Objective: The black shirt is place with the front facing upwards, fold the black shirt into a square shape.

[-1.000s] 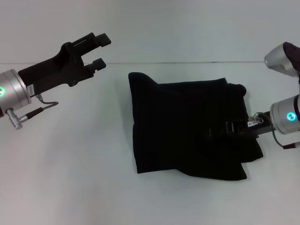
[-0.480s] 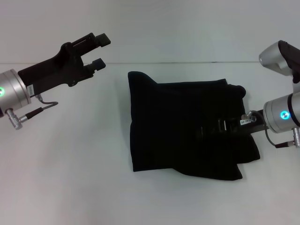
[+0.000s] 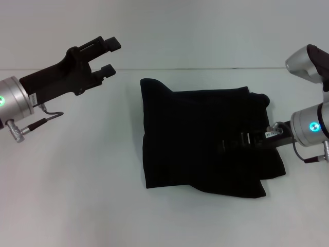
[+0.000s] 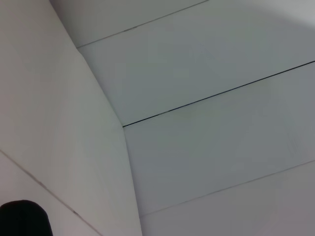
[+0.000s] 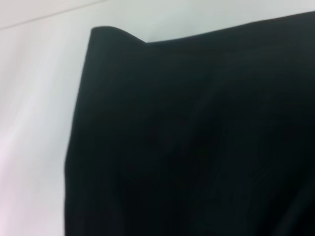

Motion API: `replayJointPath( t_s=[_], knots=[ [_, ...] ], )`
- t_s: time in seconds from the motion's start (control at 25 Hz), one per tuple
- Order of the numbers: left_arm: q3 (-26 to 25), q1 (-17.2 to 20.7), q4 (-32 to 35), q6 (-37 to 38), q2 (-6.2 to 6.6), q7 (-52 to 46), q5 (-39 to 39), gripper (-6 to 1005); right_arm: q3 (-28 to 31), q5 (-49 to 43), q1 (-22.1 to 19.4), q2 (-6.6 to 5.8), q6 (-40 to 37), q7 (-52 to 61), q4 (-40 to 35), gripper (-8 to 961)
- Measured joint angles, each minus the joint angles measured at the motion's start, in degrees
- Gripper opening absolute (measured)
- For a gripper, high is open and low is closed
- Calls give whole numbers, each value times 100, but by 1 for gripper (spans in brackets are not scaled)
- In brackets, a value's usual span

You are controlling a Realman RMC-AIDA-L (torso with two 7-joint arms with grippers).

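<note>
The black shirt (image 3: 205,141) is seen lying on the white table (image 3: 77,195), a little to the right of the middle, folded into a rough square. Its near edge is uneven, and a corner sticks out at the near right. No letters are shown on the cloth. The right gripper (image 3: 229,144) is stretched low over the right half of the shirt, coming in from the right side. It is dark against dark cloth, so whether its fingers are apart or together cannot be told. In the right wrist view only the shirt (image 5: 197,137) and the table are shown. Farther back on the left, the left gripper (image 3: 109,56) is held above the table, well apart from the shirt, with its fingers spread and nothing between them.
</note>
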Motion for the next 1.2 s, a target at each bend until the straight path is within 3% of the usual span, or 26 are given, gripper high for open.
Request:
replayJointPath(
  t_s=[0.36,1.12,1.2],
  knots=[
    [0,6,0,14,0,0,-11,844,28,-92,-20,30,80,-9,1,698],
    [0,9,-51,15,-9,4,-37,844,43,57,10,52,-25,60,-63,317],
    [0,16,-53,19,-9,5,-37,844,43,125,-8,41,-83,56,-109,244]
  ],
)
